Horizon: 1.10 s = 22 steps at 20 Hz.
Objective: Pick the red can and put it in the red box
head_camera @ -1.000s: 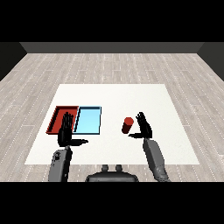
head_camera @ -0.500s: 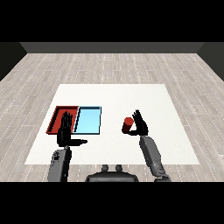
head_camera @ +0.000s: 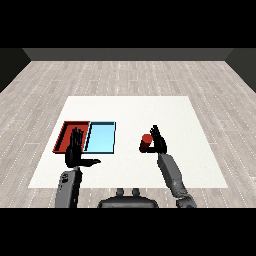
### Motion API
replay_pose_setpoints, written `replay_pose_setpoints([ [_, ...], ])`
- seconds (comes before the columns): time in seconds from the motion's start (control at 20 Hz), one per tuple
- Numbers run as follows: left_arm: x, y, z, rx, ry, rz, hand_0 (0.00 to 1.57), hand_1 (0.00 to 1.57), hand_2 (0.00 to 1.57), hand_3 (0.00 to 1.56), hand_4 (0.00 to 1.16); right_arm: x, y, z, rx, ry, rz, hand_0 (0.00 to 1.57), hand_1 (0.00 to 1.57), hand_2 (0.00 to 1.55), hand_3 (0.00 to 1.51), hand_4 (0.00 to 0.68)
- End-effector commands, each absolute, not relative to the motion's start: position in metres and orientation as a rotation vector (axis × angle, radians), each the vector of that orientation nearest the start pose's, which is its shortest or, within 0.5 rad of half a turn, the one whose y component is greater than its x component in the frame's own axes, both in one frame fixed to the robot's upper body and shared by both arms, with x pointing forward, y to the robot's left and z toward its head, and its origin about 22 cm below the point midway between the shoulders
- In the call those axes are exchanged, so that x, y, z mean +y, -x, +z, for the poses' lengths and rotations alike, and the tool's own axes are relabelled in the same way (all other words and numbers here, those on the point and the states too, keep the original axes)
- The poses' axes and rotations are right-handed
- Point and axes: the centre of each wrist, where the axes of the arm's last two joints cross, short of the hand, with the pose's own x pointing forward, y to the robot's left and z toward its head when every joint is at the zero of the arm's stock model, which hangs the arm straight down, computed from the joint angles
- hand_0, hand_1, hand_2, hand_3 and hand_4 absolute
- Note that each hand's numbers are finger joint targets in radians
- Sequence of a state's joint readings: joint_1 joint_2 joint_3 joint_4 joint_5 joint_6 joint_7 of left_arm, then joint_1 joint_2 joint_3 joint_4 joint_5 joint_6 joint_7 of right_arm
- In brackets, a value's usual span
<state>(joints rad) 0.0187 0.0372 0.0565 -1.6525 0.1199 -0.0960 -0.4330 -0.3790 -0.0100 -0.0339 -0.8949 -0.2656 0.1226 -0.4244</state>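
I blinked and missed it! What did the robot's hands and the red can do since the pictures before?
The right hand moved left, closing in on the red can; its fingers now stand right beside it, not curled round it. The can, the left hand, the red tray and the light blue tray stayed put.

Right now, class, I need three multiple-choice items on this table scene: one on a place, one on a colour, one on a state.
1. Where does the red can stand?
A. in the red tray
B. on the table right of both trays
C. in the light blue tray

2. Which tray lies nearer the can?
A. red tray
B. light blue tray
C. green

3. How is the left hand?
A. open, holding nothing
B. curled round the can
C. out of view

Key: B, the can is outside the trays; B, blue is the right-hand tray; A, fingers straight.
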Motion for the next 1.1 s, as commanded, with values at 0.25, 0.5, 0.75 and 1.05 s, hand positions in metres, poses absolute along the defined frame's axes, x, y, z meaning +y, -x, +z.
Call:
replay_pose_setpoints([
  [0.25, 0.274, -0.24, 0.015, -2.077, 0.098, 0.049, 0.0, 0.0, 0.0, 0.0, 0.0, -0.183, -0.329, -0.077, -1.62, -0.329, -0.065, 0.0, 0.0, 0.0, 0.0, 0.0],
  [0.5, 0.247, -0.249, 0.01, -2.067, 0.081, 0.059, 0.0, 0.0, 0.0, 0.0, 0.0, -0.182, -0.319, -0.068, -1.615, -0.344, -0.088, 0.0, 0.0, 0.0, 0.0, 0.0],
  [0.75, 0.229, -0.25, 0.001, -2.089, 0.091, 0.069, 0.0, 0.0, 0.0, 0.0, 0.0, -0.166, -0.315, -0.069, -1.634, -0.35, -0.094, 0.0, 0.0, 0.0, 0.0, 0.0],
  [1.05, 0.246, -0.225, 0.024, -2.08, 0.086, 0.068, 0.0, 0.0, 0.0, 0.0, 0.0, -0.171, -0.31, -0.065, -1.617, -0.336, -0.048, 0.0, 0.0, 0.0, 0.0, 0.0],
])
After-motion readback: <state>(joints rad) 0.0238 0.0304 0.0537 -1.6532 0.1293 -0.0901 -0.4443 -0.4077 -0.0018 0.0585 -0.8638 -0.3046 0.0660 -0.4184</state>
